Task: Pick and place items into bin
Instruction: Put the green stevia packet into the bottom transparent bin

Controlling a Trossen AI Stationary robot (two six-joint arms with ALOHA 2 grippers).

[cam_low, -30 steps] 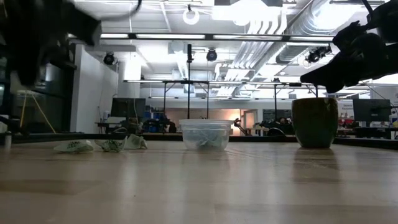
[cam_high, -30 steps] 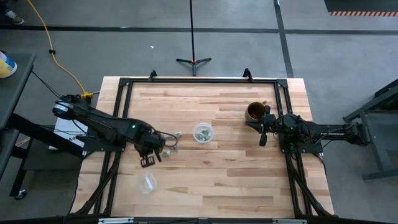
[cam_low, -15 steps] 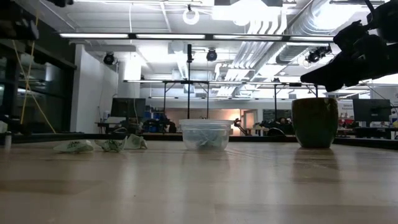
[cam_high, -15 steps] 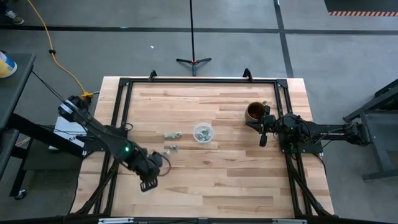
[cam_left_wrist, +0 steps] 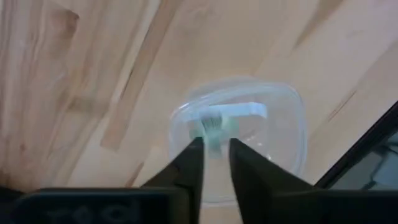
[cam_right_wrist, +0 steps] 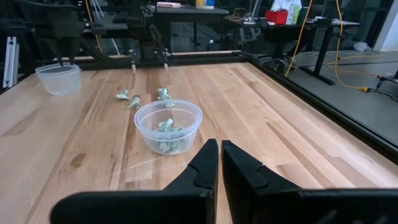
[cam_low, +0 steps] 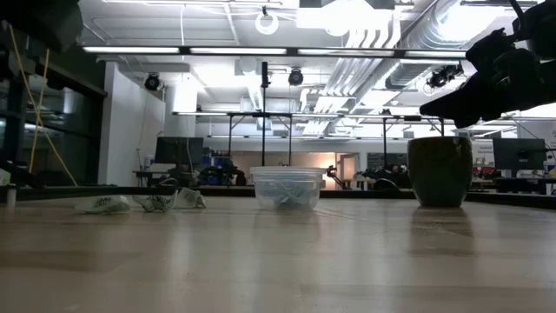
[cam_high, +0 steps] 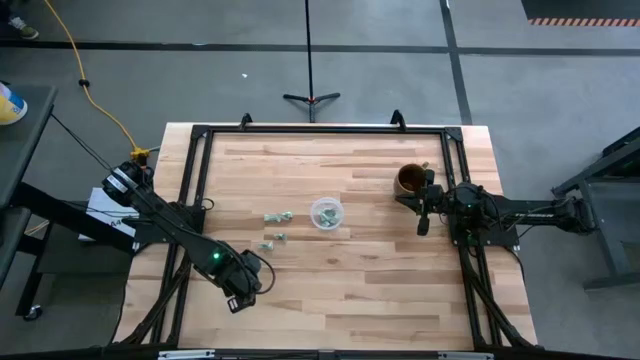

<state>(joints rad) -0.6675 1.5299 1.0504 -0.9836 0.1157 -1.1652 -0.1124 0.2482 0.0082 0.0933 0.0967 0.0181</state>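
Observation:
My left gripper (cam_high: 238, 292) hangs over a clear cup (cam_left_wrist: 249, 143) near the table's near-left corner, opening and letting go of a tiny pale green piece (cam_left_wrist: 213, 129). More pale green pieces (cam_high: 277, 216) (cam_high: 268, 241) lie flat on the wood left of a second clear cup (cam_high: 326, 212), which has pieces in it (cam_right_wrist: 166, 134). The low view shows those loose pieces (cam_low: 169, 201) and that cup (cam_low: 287, 189). My right gripper (cam_high: 422, 222) waits shut beside the brown mug (cam_high: 410, 179); its own view shows its fingers (cam_right_wrist: 219, 155) together. My left gripper has let go of the tiny green piece (cam_left_wrist: 214, 132), its two fingertips apart, coming from above and pointing down. The open mouth of the clear cup is below; I cannot tell whether the piece touches the cup.
The brown mug (cam_low: 440, 171) stands upright at the table's right. A black frame rail (cam_high: 320, 128) runs around the tabletop. Bare wood (cam_high: 380, 290) stretches across the near half of the table. The clear cup under my left gripper also shows in the right wrist view (cam_right_wrist: 58, 78).
My left gripper has moved from beside the loose pieces toward the table's near edge and now covers the near-left clear cup, having released a green piece. The other pieces, the central cup and the mug have stayed put.

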